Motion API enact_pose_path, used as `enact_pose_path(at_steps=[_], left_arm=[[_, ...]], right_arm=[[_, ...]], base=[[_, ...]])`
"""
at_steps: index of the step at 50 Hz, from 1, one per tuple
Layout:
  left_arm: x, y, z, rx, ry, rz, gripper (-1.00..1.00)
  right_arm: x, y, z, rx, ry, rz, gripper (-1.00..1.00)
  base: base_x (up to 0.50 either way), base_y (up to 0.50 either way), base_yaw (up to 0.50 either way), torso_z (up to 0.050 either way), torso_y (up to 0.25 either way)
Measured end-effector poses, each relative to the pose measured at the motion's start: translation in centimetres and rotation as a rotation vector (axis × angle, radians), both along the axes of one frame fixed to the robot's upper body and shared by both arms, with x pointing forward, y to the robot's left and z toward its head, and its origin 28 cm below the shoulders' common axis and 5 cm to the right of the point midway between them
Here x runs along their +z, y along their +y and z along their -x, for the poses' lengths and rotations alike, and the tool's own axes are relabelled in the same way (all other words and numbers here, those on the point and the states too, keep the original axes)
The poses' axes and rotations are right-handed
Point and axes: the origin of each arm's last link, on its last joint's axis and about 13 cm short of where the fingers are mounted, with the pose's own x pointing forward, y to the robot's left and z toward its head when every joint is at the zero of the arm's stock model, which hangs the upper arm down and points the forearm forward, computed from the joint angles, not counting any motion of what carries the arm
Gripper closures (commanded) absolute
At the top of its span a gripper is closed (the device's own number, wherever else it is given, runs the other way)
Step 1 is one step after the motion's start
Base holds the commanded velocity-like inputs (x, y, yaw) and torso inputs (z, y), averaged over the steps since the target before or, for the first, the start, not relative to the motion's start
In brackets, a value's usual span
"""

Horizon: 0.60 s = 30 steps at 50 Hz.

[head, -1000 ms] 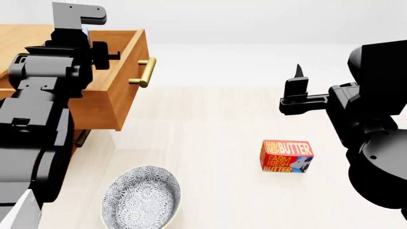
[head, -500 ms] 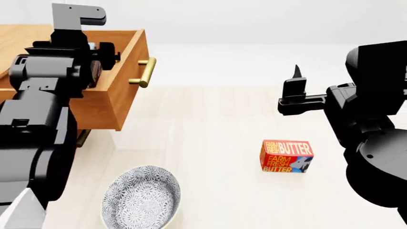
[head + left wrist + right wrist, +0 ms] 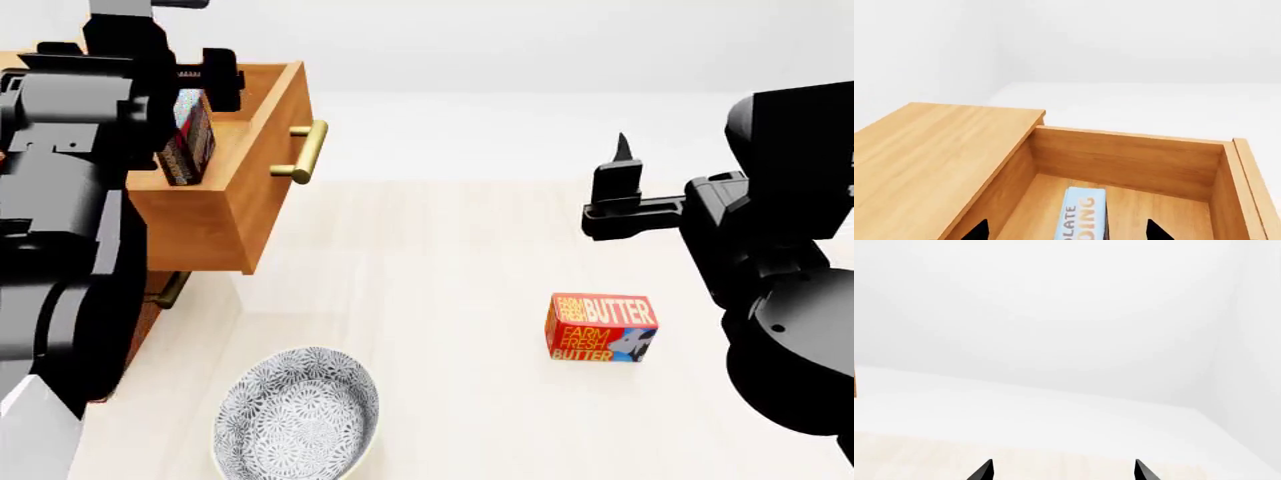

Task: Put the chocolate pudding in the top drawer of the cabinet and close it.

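In the left wrist view the pudding [image 3: 1083, 216] stands on edge on the drawer [image 3: 1127, 162] floor between the spread left gripper [image 3: 1066, 231] tips, free; in the head view, lift clear, then push the handle [image 3: 304, 151]; the right gripper [image 3: 1063, 470] idles spread.

A red-orange "Farm Fresh Butter" box [image 3: 602, 328] lies flat on the pale wood-grain table [image 3: 454, 260], right of centre. A patterned grey-and-white bowl [image 3: 296, 414] sits upright at the near left, well apart from the butter box. Beyond the table's far edge, a plain white surface [image 3: 1054, 405] runs back to white walls.
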Motion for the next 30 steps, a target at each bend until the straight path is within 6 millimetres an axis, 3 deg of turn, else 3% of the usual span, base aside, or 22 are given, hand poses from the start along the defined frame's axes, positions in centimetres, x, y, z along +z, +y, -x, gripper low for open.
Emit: enact_pose_path(at_steps=[17,30], left_arm=[[3.1,-1.7,1.3,-0.171,-0.12,-0.035,-1.0],[3.1,-4.8,3.5,-0.374,-0.163,-0.025,-1.0]], right_arm=[[0.3,0.2,0.3,0.004,-0.008,0.002,-1.0],[0.4,0.3,0.3,0.008,-0.011,0.003,-1.0]], base=[[0.0,0.0,0.0,0.0,0.0],[0.0,0.0,0.0,0.0,0.0]])
